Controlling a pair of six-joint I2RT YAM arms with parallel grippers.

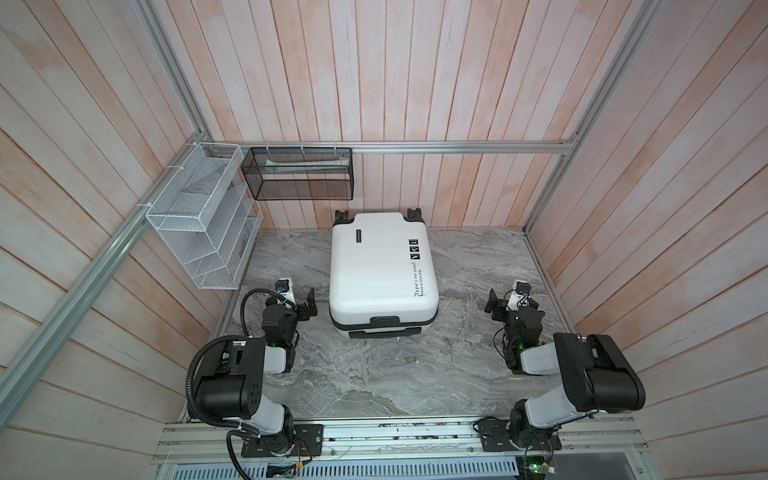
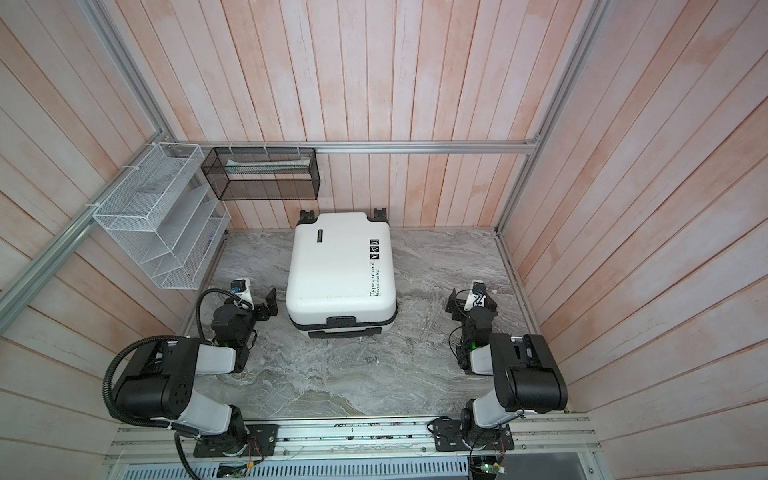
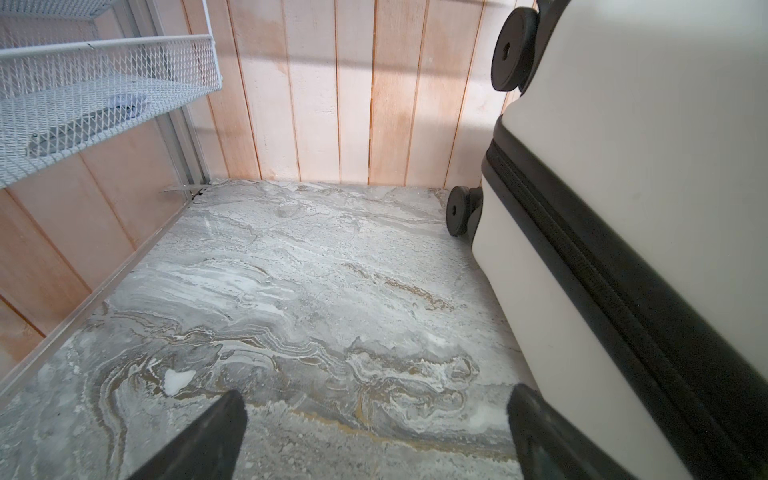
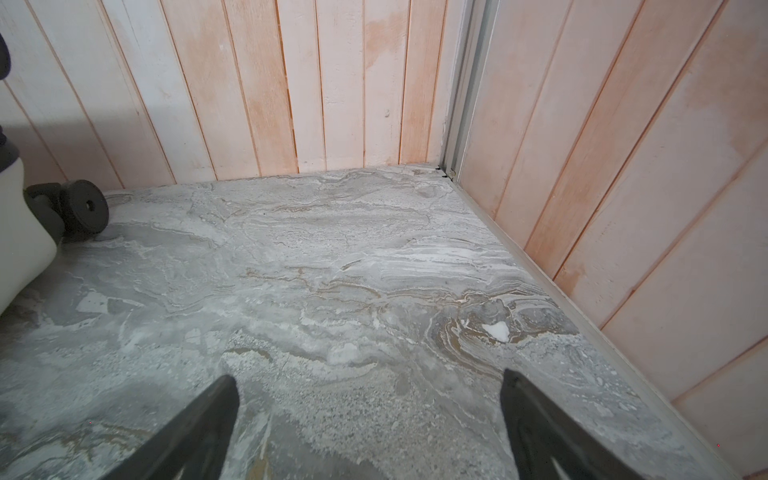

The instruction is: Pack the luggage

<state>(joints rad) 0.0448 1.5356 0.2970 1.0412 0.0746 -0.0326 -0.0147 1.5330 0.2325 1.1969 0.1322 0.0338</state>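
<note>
We see the luggage (image 1: 380, 270), a smooth rounded white hard shell, lying closed on the veined grey marble tabletop (image 1: 374, 374) between the left gripper (image 1: 309, 306) and right gripper (image 1: 493, 305), both spread wide, empty. Only the left wrist view shows its ribbed black zipper band (image 3: 602, 266).

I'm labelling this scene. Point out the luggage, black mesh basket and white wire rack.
luggage (image 1: 380, 266), in a top view, on its white upper shell.
black mesh basket (image 1: 301, 190), in a top view, on its front wall.
white wire rack (image 1: 176, 223), in a top view, on its top bin's front.
</note>
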